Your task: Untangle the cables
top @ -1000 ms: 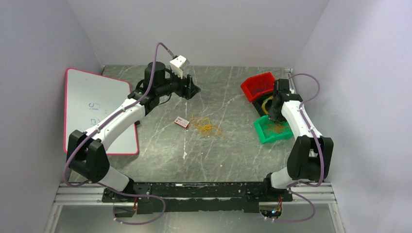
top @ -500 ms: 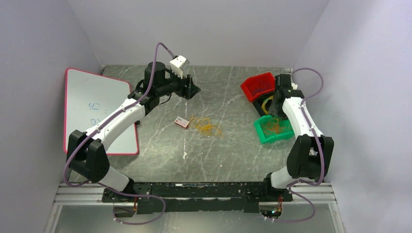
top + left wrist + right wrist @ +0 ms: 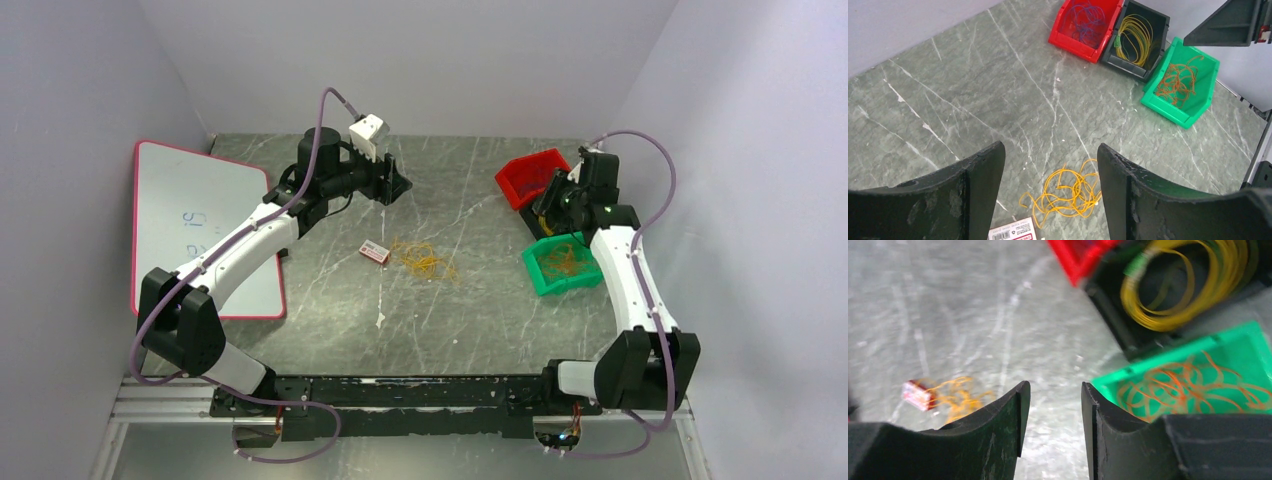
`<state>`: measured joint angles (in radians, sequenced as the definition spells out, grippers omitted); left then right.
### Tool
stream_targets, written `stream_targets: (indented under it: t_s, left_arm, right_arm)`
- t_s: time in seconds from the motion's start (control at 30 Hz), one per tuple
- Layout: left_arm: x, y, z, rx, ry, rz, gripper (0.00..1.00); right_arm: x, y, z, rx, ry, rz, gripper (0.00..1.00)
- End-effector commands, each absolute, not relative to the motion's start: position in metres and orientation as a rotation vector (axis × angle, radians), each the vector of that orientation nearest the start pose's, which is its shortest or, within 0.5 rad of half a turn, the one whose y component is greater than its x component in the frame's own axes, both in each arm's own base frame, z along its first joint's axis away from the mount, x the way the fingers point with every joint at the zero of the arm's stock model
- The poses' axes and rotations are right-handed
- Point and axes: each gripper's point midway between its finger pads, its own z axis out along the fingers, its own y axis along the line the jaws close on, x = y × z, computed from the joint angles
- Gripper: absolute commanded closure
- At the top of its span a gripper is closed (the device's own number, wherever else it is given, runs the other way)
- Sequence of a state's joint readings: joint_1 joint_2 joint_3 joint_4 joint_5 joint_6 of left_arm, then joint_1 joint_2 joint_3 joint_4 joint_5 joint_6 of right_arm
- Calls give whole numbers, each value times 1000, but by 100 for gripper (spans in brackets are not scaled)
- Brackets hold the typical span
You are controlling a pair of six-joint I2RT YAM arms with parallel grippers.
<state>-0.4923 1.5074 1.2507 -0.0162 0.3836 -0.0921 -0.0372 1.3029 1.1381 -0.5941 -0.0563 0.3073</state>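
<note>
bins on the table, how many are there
3, in a row on the table's right side: red bin farthest back, black bin beside it, green bin nearest the front. None seems hidden.

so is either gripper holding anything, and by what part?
Nothing held. Left gripper and right gripper are open, empty; the tangle of thin orange wires lies free on the grey stone table.

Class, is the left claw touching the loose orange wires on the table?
Apart. The top view shows the left claw well away from the wires, with a plain gap between them.
</note>
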Motion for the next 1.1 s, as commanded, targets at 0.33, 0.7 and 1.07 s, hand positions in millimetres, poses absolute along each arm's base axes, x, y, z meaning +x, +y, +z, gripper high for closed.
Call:
stream_targets:
  t_s: [0.33, 0.7, 1.07]
  left_arm:
    - [396, -261, 274, 483, 1862, -649, 28]
    - [363, -224, 238, 280, 2006, -590, 21]
    - [342, -201, 209, 87, 2086, -564, 7]
  right_arm:
    - [380, 85, 228, 57, 2124, 498, 47]
    - [366, 163, 197, -179, 2180, 528, 34]
    - [332, 201, 141, -307, 2360, 528, 28]
